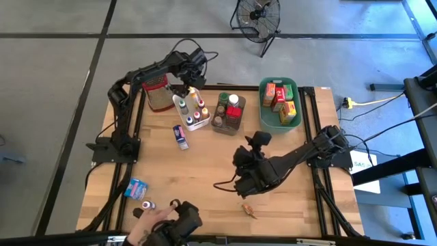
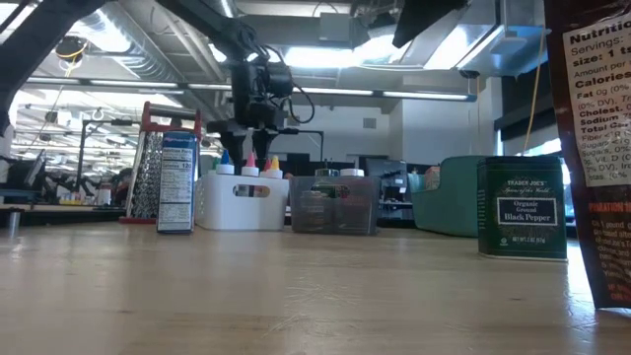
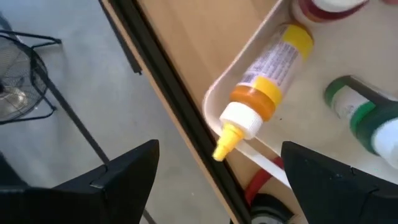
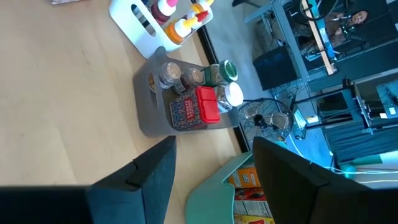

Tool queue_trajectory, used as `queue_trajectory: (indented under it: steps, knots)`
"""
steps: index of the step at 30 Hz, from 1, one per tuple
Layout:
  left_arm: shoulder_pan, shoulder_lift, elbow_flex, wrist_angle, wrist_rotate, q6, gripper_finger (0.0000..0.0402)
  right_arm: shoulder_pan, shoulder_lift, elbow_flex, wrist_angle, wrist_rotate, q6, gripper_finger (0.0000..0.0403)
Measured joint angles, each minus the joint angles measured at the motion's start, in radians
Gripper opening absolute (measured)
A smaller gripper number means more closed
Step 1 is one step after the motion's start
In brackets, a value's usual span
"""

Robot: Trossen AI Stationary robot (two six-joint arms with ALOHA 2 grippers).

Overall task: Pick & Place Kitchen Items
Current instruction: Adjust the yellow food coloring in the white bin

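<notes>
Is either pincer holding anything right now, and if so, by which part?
Nothing is held. The left pincer is open over the yellow-capped bottle in the white tub; the right pincer is open above the table.

You have three tubs lined up along the counter's point(image 1: 205, 171) far edge: one white tub point(image 1: 183, 109), one brown tub point(image 1: 220, 125) and one green tub point(image 1: 268, 116). You can count six small bottles point(image 1: 194, 113) standing in the white tub, their caps green, blue, pink, yellow, orange and red. The green tub holds four small boxes point(image 1: 281, 101), red, orange and yellow. In the brown tub you see about five jars and tins point(image 1: 231, 109), though some crowd together and the exact number is hard to tell. One blue carton point(image 1: 180, 136) stands alone just in front of the white tub. One blue packet point(image 1: 138, 188) and two little bottles point(image 1: 147, 205) lie near the near left corner. One black pepper tin point(image 2: 522, 208) shows in the low view.
</notes>
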Motion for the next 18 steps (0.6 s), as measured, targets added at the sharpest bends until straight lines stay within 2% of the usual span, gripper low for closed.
queue_trajectory:
  steps: [7, 14, 18]
  knots:
    - [-0.001, 0.024, 0.000, 0.002, -0.024, 0.024, 0.0333, 0.003, 0.000, -0.004, -0.011, 0.001, 0.003, 0.0213]
    - [0.000, 0.055, 0.000, 0.002, -0.125, 0.070, 0.0333, 0.003, 0.001, -0.044, -0.002, -0.001, 0.007, 0.0213]
    - [0.000, 0.055, 0.000, 0.020, -0.135, 0.107, 0.0333, 0.003, -0.002, -0.061, -0.002, 0.000, 0.013, 0.0213]
